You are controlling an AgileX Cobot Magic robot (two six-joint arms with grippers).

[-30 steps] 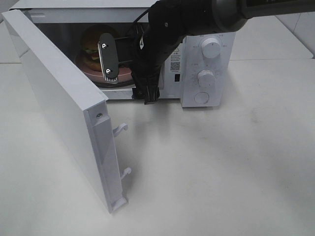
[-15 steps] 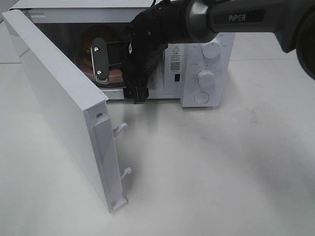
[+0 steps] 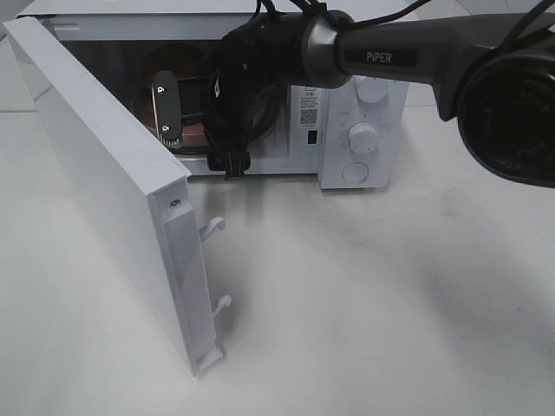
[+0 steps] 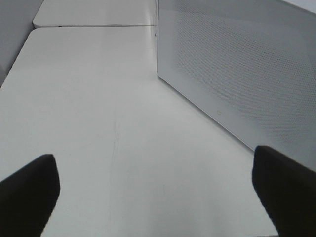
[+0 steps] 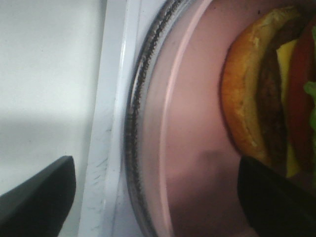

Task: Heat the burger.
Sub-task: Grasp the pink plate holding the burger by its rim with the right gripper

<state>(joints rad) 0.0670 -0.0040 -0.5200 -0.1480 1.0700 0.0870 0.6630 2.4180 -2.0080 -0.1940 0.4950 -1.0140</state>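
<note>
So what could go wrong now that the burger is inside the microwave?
1. The right end effector is open, with the pink plate between its fingers, and one finger is close to the burger. It might bump the burger or drag the plate as it pulls out.
2. The microwave door is wide open. Closing it while the arm is in the opening could hit the arm.
</note>
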